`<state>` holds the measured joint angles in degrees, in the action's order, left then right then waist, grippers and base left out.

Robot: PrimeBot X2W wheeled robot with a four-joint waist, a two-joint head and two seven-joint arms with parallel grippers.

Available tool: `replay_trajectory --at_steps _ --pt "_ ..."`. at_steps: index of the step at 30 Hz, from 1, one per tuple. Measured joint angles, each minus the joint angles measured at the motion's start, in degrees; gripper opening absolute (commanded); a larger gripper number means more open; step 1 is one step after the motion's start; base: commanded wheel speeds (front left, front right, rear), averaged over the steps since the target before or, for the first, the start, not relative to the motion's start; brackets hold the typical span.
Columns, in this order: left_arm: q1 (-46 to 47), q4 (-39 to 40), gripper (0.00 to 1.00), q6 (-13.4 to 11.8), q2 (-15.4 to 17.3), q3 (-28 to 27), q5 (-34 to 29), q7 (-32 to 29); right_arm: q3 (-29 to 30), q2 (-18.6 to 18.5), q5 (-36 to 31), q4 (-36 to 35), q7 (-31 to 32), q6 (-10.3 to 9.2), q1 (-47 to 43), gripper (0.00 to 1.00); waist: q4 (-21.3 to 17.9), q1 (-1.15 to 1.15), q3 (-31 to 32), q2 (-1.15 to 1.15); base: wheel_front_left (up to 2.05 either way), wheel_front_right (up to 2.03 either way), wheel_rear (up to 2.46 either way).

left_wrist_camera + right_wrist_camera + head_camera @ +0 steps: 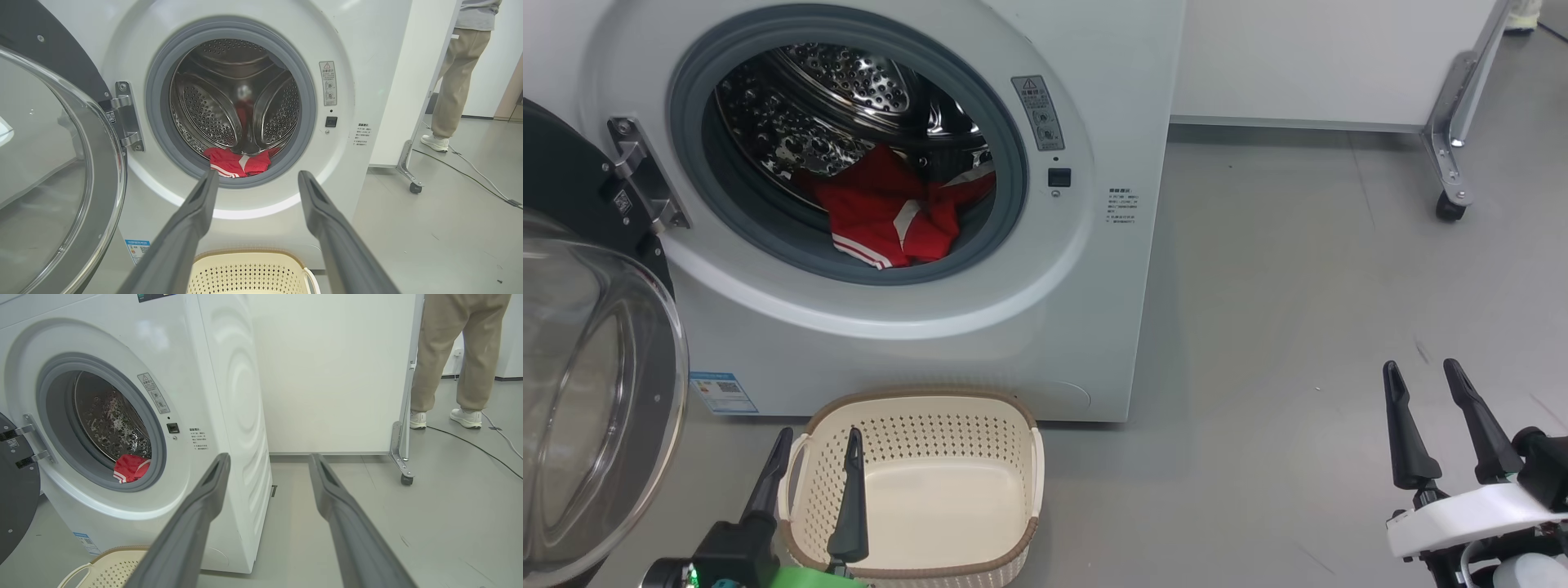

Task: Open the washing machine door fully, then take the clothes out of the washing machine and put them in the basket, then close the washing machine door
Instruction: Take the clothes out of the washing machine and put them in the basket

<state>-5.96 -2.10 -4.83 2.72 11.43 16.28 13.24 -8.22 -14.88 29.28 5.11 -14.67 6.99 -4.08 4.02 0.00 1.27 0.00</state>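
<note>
gaping: left gripper, right gripper; one red garment in drum; one basket.

Right gripper: two long dark fingers rising from the bottom edge, spread wide, nothing between them. Washing machine: white front-loader, seen at an angle, standing on grey floor. Washing machine door: swung open, dark rim at the left edge, hung on a metal hinge. Grey gasket round the opening; perforated steel drum behind it. Red garment with white stripes: lying at the drum's lower front. Basket: cream, perforated, brown rim, in front of the machine. White panel on a castor to the right. Person: beige trousers, white shoes, beyond the panel. Cable across the floor.
</note>
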Motion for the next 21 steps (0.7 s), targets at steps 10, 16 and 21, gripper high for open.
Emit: replay_trajectory --at_steps 10,16,21 --pt "0.02 -0.41 1.0 0.0 0.0 0.42 -0.71 0.01 -0.26 0.04 0.0 0.14 0.0 0.0 0.0 1.0 0.04 0.0 0.05 0.0 0.72 -0.72 0.0" --pt "0.04 -0.52 1.0 -0.01 0.0 0.78 -0.78 0.01 -0.41 0.05 0.0 0.2 0.0 0.0 -0.01 1.0 0.06 0.0 0.04 0.0 0.46 -0.46 0.0" --pt "0.04 -0.6 1.0 -0.01 0.0 1.08 -0.88 0.01 -0.58 0.08 0.0 0.2 0.0 0.0 -0.01 1.0 0.1 0.0 0.0 0.0 0.27 -0.27 0.0"
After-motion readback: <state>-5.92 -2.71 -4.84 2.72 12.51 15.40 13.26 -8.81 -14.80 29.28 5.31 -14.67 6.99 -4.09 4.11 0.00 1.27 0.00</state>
